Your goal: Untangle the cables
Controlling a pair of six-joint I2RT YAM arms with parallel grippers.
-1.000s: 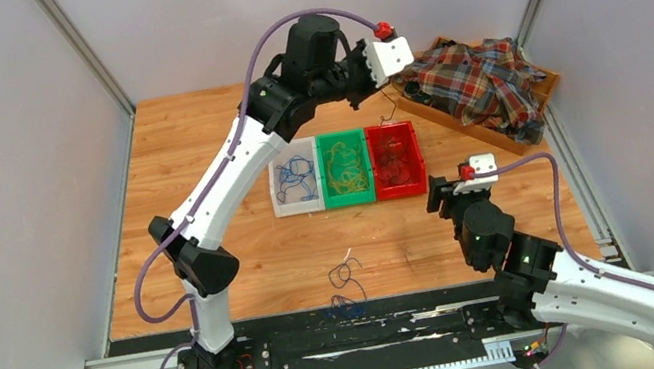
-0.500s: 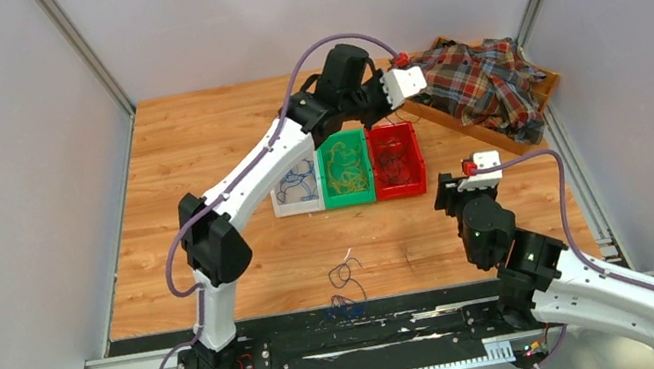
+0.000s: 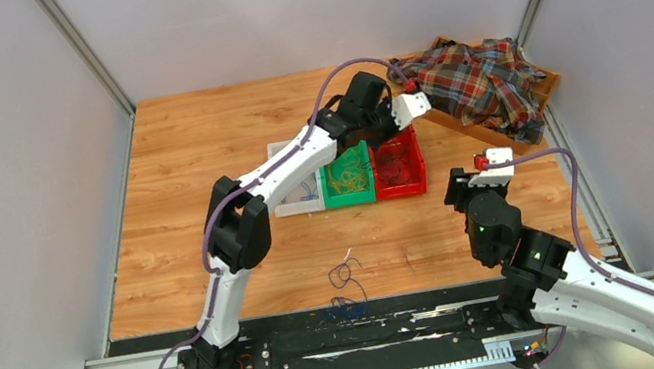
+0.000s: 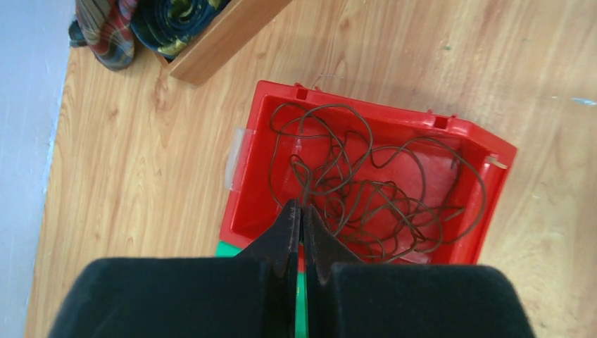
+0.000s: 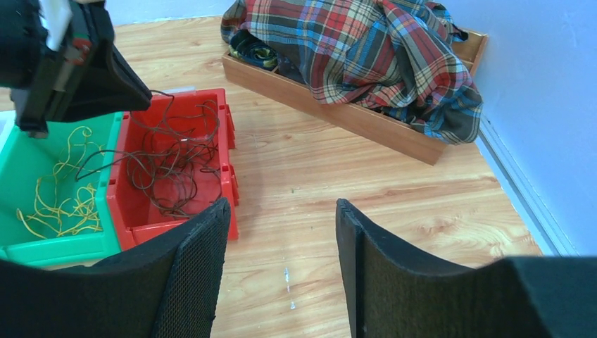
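plaid shirt (image 5: pixel 366 49) fills wooden tray (image 5: pixel 352 118) beside red bin (image 5: pixel 230 176) holding brown cables (image 5: pixel 176 165)

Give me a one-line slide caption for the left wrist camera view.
Left gripper, shut on a strand of the brown cables, above the red bin holding them.

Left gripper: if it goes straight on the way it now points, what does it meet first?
Probably the brown cables in the red bin, just ahead of the left gripper; depth is unclear.
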